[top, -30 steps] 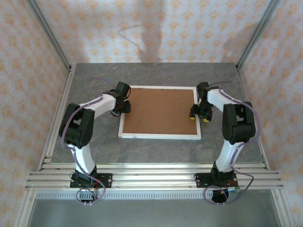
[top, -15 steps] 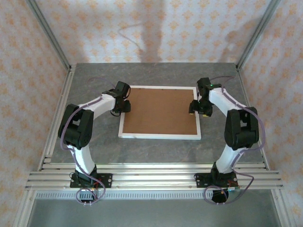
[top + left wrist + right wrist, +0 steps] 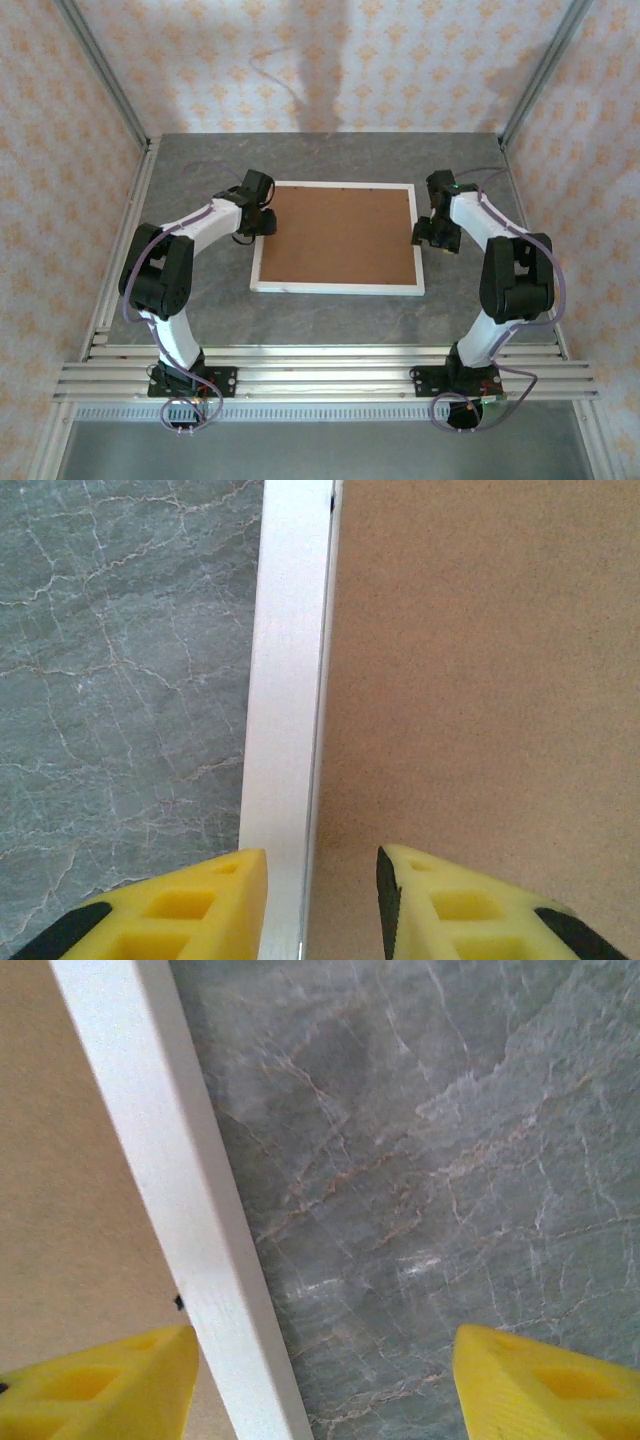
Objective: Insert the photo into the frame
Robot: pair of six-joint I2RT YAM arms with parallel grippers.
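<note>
We see the frame point(image 3: 336, 288) flat in the middle of the table point(image 3: 330, 160), and a brown backing board point(image 3: 335, 235) fills it. The left gripper point(image 3: 320, 865) stands narrowly open astride the left moulding. The right gripper point(image 3: 322, 1345) is wide over the right one.

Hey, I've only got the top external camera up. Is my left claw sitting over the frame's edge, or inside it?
Observer: On the left wrist camera, the left claw straddles the white left rail of the frame. One finger is over the table, the other over the brown backing board.
Operator: Is it clamped on the rail?
Observer: No. A strip of board shows between the rail and the inner finger.
Operator: And the other side?
Observer: On the right wrist camera, the right claw is wide open across the right rail. A broad stretch of table lies between the rail and the outer finger.
</note>
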